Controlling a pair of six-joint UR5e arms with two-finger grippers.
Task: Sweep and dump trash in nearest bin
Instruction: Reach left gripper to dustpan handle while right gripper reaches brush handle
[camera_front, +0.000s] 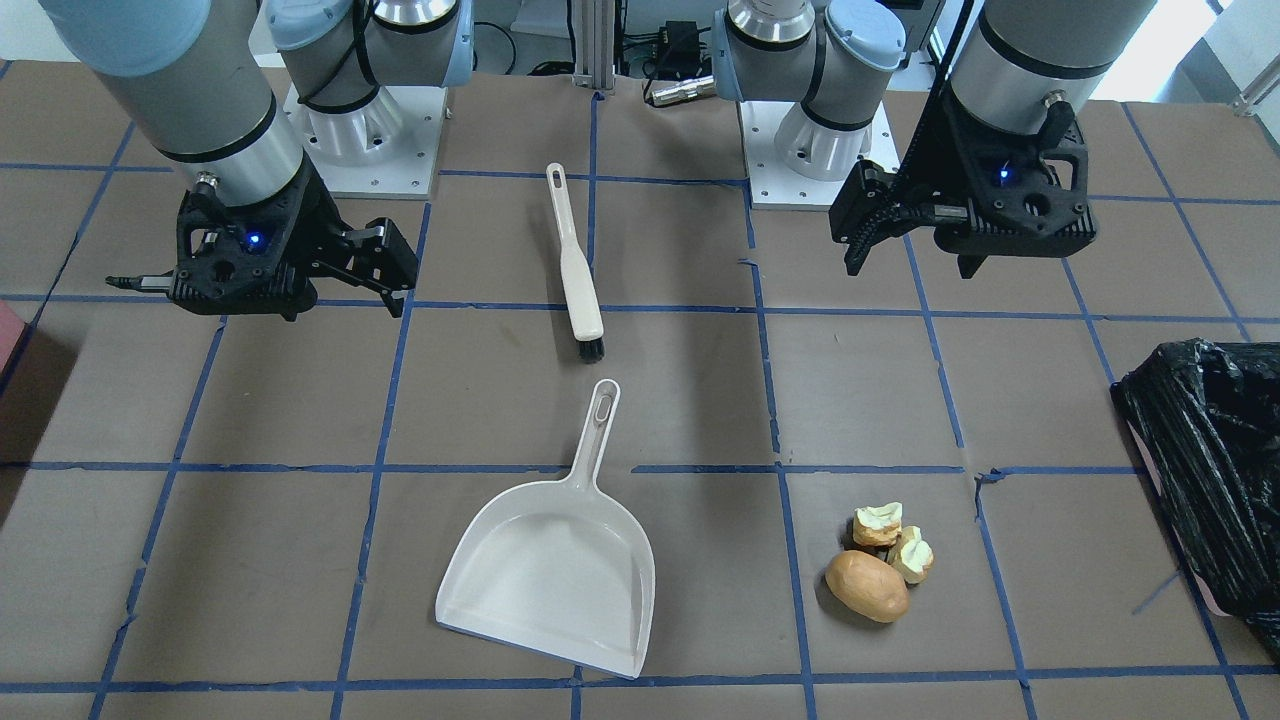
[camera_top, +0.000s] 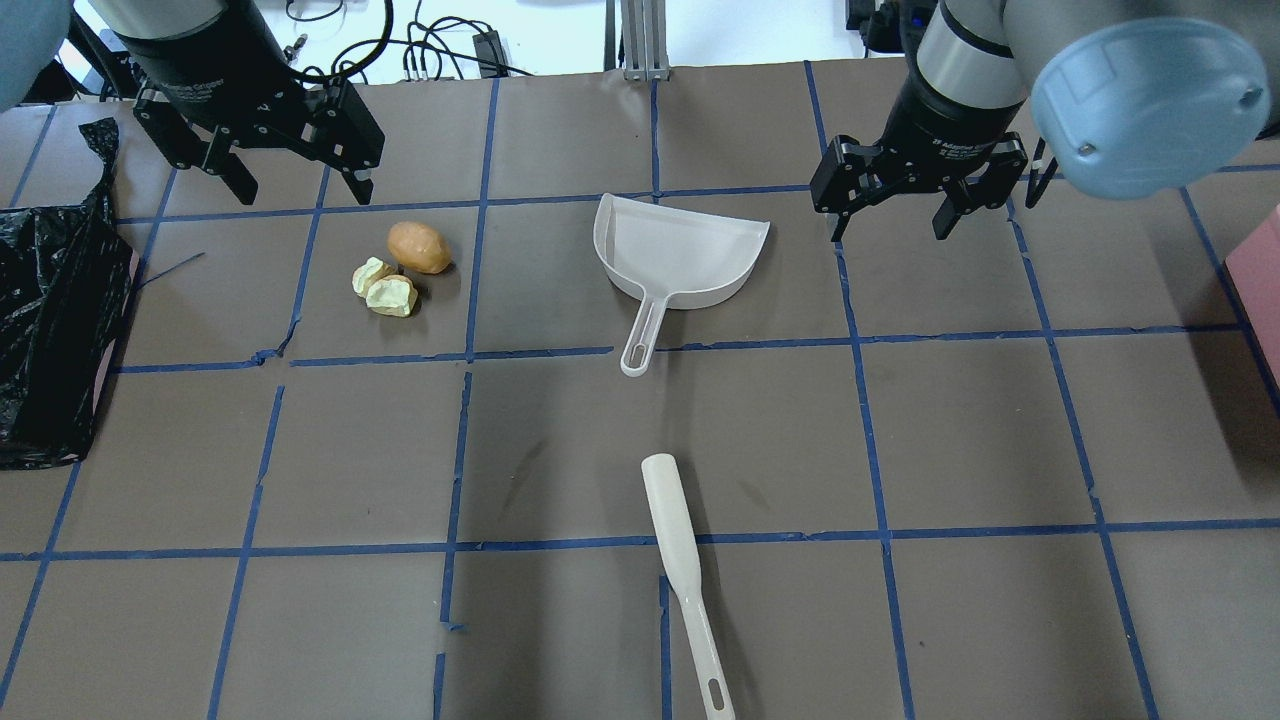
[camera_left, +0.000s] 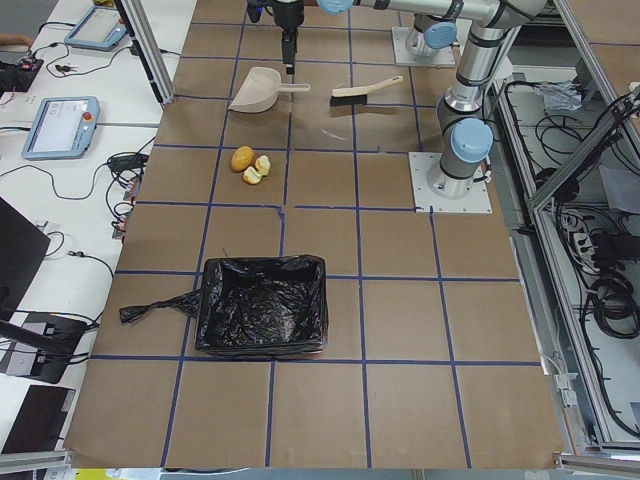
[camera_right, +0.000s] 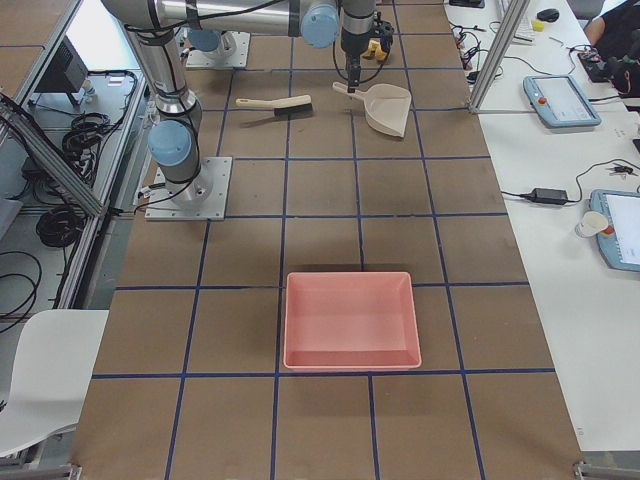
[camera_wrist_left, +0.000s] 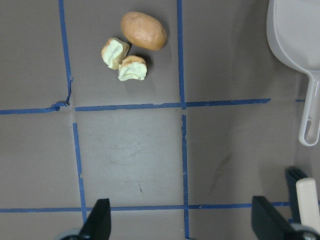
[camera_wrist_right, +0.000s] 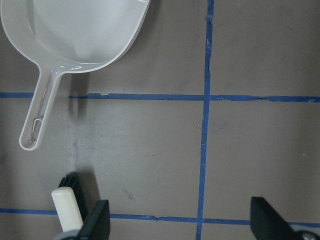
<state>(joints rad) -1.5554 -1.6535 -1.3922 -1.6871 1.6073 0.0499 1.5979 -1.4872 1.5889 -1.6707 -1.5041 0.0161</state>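
The trash is a tan potato-like lump (camera_top: 419, 247) and two pale bitten apple chunks (camera_top: 385, 290) lying together on the brown table; it also shows in the front view (camera_front: 866, 585) and the left wrist view (camera_wrist_left: 143, 30). The bin (camera_top: 50, 330), lined with a black bag, stands at the table's left end (camera_front: 1210, 470). My left gripper (camera_top: 300, 190) hangs open and empty above the table near the trash (camera_wrist_left: 182, 220). My right gripper (camera_top: 888, 222) is open and empty beside a white dustpan (camera_top: 680, 250). A white brush (camera_top: 675, 540) lies nearer the robot.
A pinkish box (camera_right: 350, 318) stands at the table's right end (camera_top: 1260, 270). The dustpan's handle (camera_wrist_right: 37, 120) points toward the brush's black bristles (camera_wrist_right: 70, 182). Blue tape lines grid the table.
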